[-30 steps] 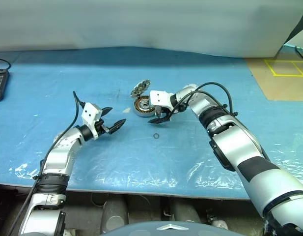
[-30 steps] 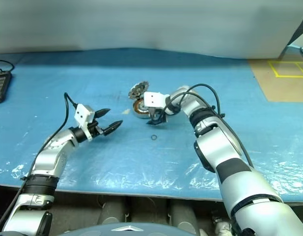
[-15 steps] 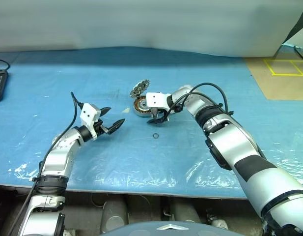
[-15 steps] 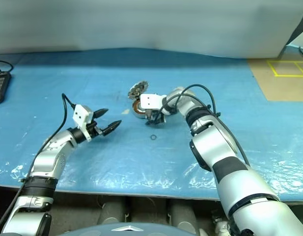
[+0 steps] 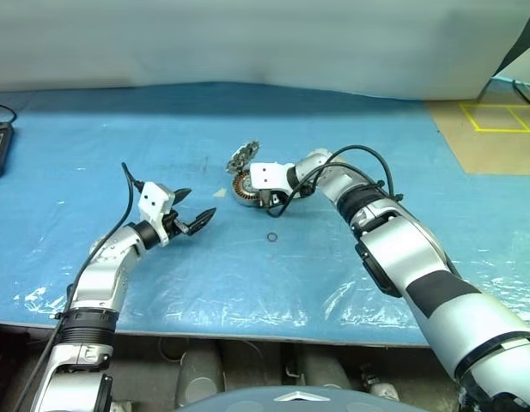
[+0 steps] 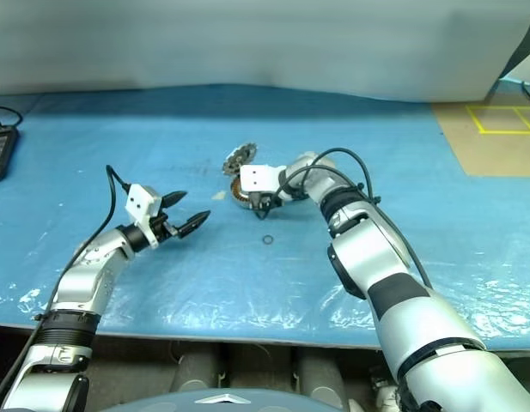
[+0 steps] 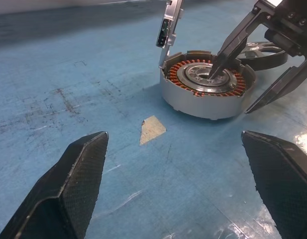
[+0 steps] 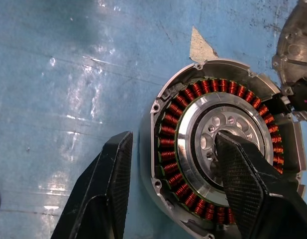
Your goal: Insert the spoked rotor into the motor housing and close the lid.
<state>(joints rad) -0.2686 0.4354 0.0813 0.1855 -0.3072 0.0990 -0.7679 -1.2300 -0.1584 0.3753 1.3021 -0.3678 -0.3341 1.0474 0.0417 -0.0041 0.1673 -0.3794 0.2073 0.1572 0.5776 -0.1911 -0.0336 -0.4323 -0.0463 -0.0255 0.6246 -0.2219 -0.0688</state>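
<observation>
— Right (image 8: 173, 164) gripper now?
— Straddling the motor housing (image 7: 205, 84) wall: one finger (image 8: 243, 179) down on the central hub inside the copper windings, the other (image 8: 106, 184) outside the rim. Jaws part-way apart, nothing lifted.
— And the left gripper (image 5: 198, 215)?
— Spread wide, empty, hovering well apart from the housing over the blue mat (image 5: 118, 129).
— Lid (image 5: 245, 154)?
— Swung up on its hinge, standing open at the far rim.
— Spoked rotor (image 7: 265, 52)?
— Lying flat on the mat just right of the housing. Tiny dark ring (image 5: 272, 237) nearer the front.
</observation>
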